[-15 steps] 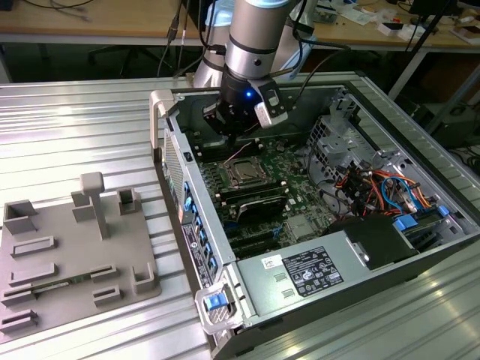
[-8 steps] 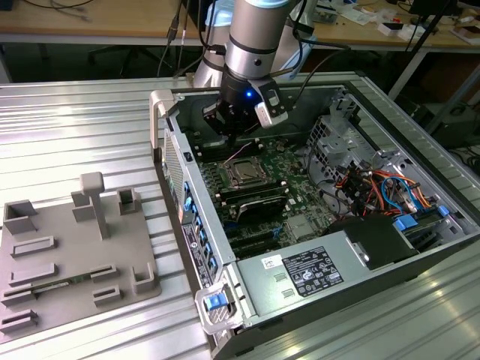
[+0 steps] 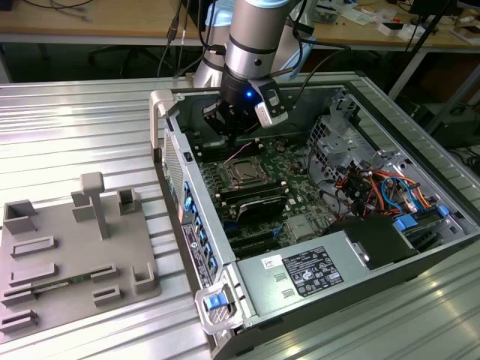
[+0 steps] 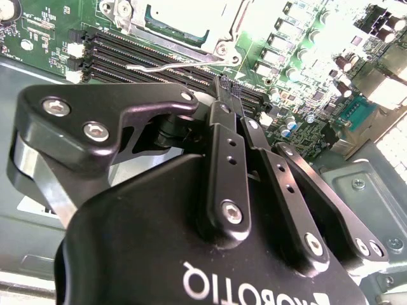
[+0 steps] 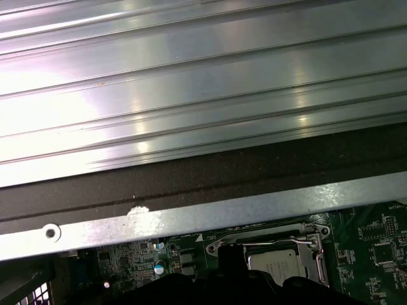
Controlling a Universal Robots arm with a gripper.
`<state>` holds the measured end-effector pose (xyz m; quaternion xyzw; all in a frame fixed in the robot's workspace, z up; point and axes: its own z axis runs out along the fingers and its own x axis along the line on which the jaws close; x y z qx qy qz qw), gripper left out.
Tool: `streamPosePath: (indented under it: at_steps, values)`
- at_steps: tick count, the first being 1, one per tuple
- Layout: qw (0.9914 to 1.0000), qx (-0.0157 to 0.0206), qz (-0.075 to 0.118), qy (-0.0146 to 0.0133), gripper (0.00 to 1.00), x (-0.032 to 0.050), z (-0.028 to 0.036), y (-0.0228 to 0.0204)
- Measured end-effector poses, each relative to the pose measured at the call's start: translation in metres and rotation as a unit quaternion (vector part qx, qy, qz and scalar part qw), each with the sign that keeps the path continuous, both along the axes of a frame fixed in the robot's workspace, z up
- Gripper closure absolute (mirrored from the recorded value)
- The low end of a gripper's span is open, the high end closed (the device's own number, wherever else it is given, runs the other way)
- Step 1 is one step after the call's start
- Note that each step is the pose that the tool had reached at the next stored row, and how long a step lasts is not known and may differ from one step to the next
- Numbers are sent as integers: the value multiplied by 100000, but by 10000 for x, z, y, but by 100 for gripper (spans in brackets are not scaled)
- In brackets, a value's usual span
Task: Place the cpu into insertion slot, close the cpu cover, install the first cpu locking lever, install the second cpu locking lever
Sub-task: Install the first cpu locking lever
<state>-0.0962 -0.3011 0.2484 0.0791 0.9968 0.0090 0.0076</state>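
Hand (image 4: 224, 86) closed, empty, hovered beside slot (image 3: 244, 172). Cpu (image 5: 275, 265) sat in slot under cover (image 5: 270, 236). Lever (image 4: 166, 66) looked thin, springy; best pressed near free end.

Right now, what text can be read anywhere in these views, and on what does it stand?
On the gripper body: a white maker's mark, upside down, left unquoted.
On the white label of the power supply: too small to read.
On the motherboard: print too small to read.
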Motion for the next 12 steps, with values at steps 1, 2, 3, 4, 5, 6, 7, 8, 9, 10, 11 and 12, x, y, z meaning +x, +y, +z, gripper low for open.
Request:
streamPosePath:
  at_steps: [1,2,3,4,5,6,7,8,9,10,11,12]
  values:
    - [100000,-1,6,0,89,0,0,0]
    - [100000,-2,8,-1,89,0,0,0]
    - [100000,-3,12,-1,89,0,0,0]
    - [100000,-5,39,2,89,0,0,0]
    - [100000,2,301,-5,89,0,-4,0]
    - [99991,2,1367,-9,89,8,-14,0]
    - [99976,-11,2182,-1,89,14,-22,0]
    - [99960,-12,2827,-2,89,19,-28,0]
    - [99936,-43,3588,12,89,41,-41,0]
    - [99930,-47,3746,11,89,73,-48,1]
    - [99927,-41,3826,-1,89,123,-55,1]
    - [99925,-44,3876,3,89,164,-58,2]
